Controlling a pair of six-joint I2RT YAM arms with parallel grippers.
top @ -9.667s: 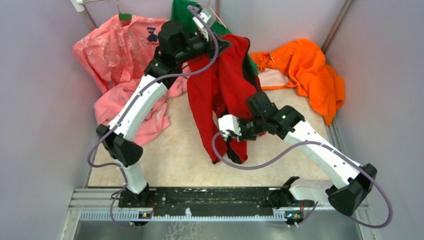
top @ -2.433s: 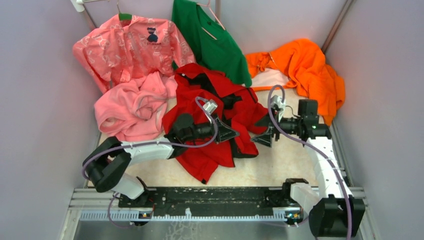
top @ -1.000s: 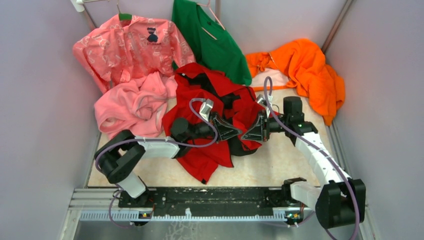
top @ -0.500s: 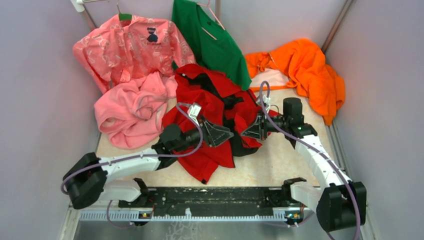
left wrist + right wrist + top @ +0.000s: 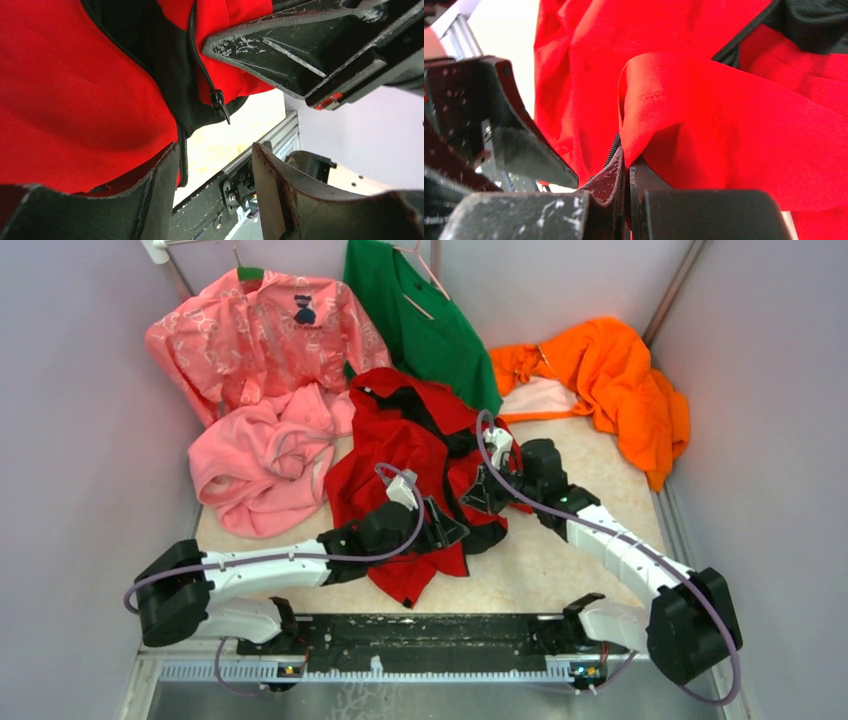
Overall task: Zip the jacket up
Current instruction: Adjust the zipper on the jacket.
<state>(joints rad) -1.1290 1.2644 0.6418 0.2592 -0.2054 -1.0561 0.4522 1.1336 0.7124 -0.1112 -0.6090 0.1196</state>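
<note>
1. The left fingers point(image 5: 155, 190) have just let go and stand open and empty; the zipper pull point(image 5: 219, 102) hangs just ahead of them.
2. The right fingers point(image 5: 610, 180) are closed, pinching a red fold of the jacket point(image 5: 400, 440) beside its zipper point(image 5: 613, 146).
3. The jacket lies crumpled mid-tabletop point(image 5: 560, 570), unzipped; the left fingers likely need a fresh grasp at the pull.

Bare table point(image 5: 615, 480) lies open right of the jacket point(image 5: 400, 445) and in a strip at its near side. The pink fleece point(image 5: 260, 470) closes the left, the orange garment point(image 5: 625, 390) the far right; the left arm point(image 5: 270, 562) and right arm point(image 5: 620, 550) cross the near ground.
</note>
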